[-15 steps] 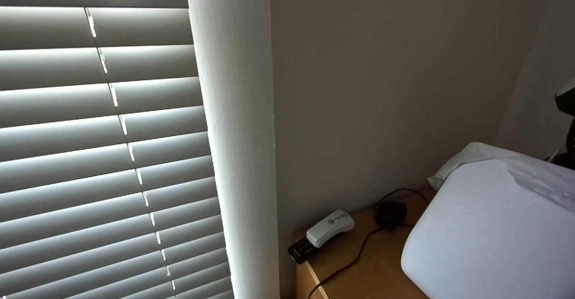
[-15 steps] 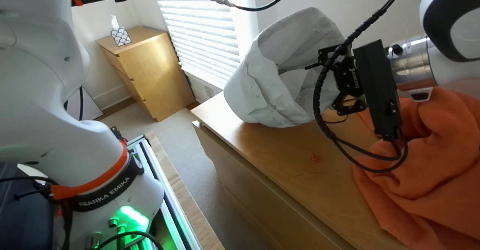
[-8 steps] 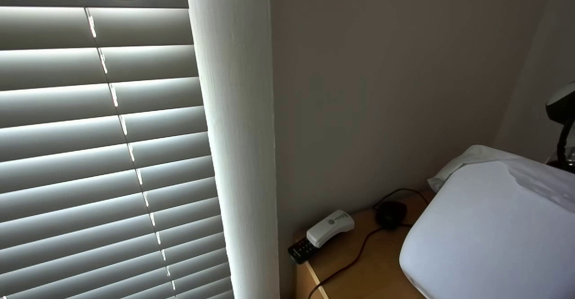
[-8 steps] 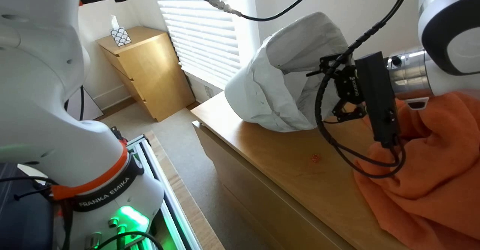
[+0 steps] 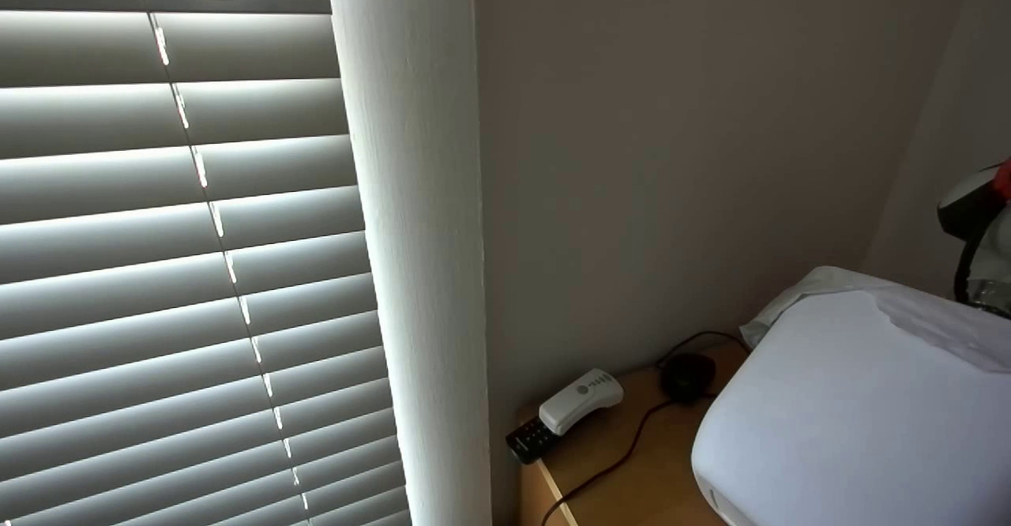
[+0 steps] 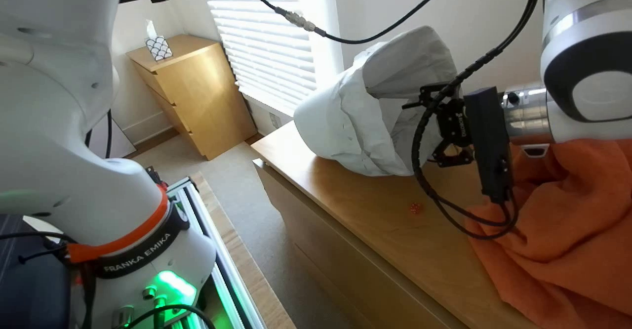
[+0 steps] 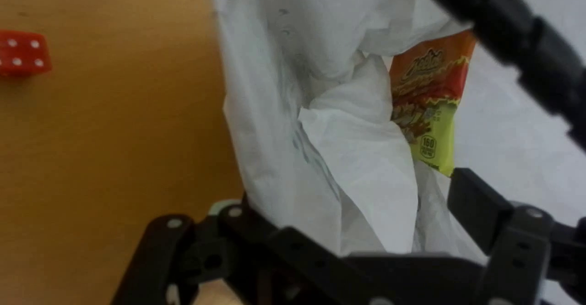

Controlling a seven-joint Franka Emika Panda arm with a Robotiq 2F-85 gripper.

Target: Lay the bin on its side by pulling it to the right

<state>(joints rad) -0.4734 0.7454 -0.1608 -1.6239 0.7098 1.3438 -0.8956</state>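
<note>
The white bin shows in both exterior views point(image 5: 853, 423) point(image 6: 313, 124), tilted over on the wooden surface. In an exterior view its mouth faces the arm, and the crinkled liner point(image 6: 360, 121) hangs over the rim. My gripper point(image 6: 422, 132) is at the mouth; one finger reaches inside and the other is low, outside the rim. In the wrist view my gripper point(image 7: 352, 202) has its fingers wide apart, with the liner-covered rim point(image 7: 279, 158) between them. The left finger is partly hidden by the liner. An orange-yellow snack wrapper point(image 7: 430, 103) lies inside the bin.
An orange cloth point(image 6: 568, 210) is bunched under the wrist. A red die point(image 6: 415, 208) lies on the dresser top point(image 6: 375, 210). A white remote point(image 5: 580, 401), a black remote point(image 5: 531, 441) and a round black device with cable point(image 5: 687, 377) lie near the wall. Window blinds point(image 6: 266, 32) stand behind.
My gripper has moved down, and the bin has tipped further with its rim lower. The bin's lower edge has shifted slightly left in an exterior view, and more of the arm shows there.
</note>
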